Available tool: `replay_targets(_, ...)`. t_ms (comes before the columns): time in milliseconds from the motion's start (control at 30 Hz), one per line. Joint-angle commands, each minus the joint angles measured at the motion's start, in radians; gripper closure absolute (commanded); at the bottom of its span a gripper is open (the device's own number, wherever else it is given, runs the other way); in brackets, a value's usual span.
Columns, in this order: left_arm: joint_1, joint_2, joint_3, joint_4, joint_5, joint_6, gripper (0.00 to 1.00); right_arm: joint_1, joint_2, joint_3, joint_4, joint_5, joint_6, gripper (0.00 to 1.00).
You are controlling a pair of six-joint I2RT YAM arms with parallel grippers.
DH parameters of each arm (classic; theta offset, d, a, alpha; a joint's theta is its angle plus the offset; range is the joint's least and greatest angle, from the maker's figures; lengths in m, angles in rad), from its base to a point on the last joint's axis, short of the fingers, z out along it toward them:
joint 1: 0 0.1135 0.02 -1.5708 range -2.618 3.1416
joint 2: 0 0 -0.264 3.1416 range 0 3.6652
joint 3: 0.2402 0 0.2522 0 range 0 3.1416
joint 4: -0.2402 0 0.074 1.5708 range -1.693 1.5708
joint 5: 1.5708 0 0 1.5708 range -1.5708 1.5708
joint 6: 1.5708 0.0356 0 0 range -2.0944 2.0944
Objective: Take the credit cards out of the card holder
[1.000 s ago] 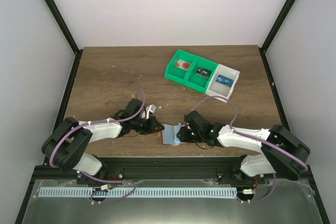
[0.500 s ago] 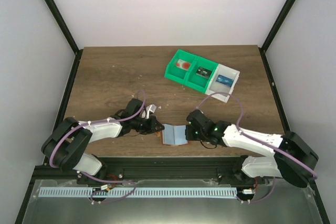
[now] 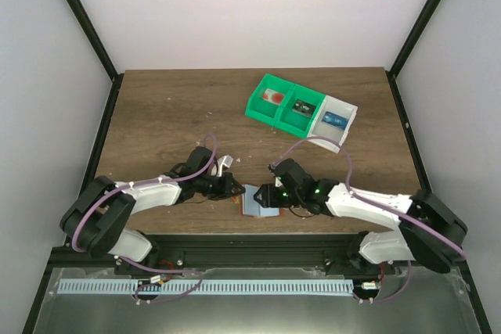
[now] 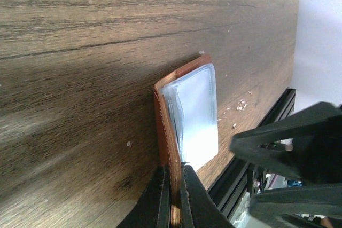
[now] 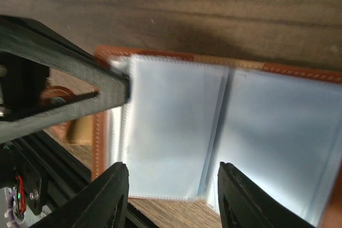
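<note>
The card holder (image 3: 256, 200) lies open near the table's front edge, reddish-brown outside with pale blue-grey sleeves (image 5: 176, 132). My left gripper (image 4: 172, 169) is shut on the brown cover's edge (image 4: 164, 126), which stands upright at the holder's left side. My right gripper (image 5: 173, 172) hovers open just above the pale sleeves, one finger to each side of a sleeve page, with nothing between them. In the top view the right gripper (image 3: 266, 195) meets the holder from the right, the left gripper (image 3: 233, 190) from the left. No credit card shows in the sleeves.
A green-and-white compartment tray (image 3: 302, 110) stands at the back right, with one card in each of three compartments: a red one (image 3: 273, 97), a dark one (image 3: 301, 106), a blue one (image 3: 334, 120). The black frame rail (image 3: 258, 240) runs just in front of the holder's near edge.
My right gripper has spread its jaws wider and shifted left over the holder's sleeves. The left gripper has kept its hold on the cover in the same place.
</note>
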Motion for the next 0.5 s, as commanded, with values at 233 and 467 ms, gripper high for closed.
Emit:
replay_targets(233,-0.004,-0.034,-0.021,0.025,0.023,-0.016,1.0,0.025,0.144,0.036,0.13,-0.143,-0.012,0.42)
replay_targets(467,-0.005,-0.031,-0.018,0.025,0.022,-0.016,0.99,0.041,0.202,0.031,0.154,-0.149,0.007,0.42)
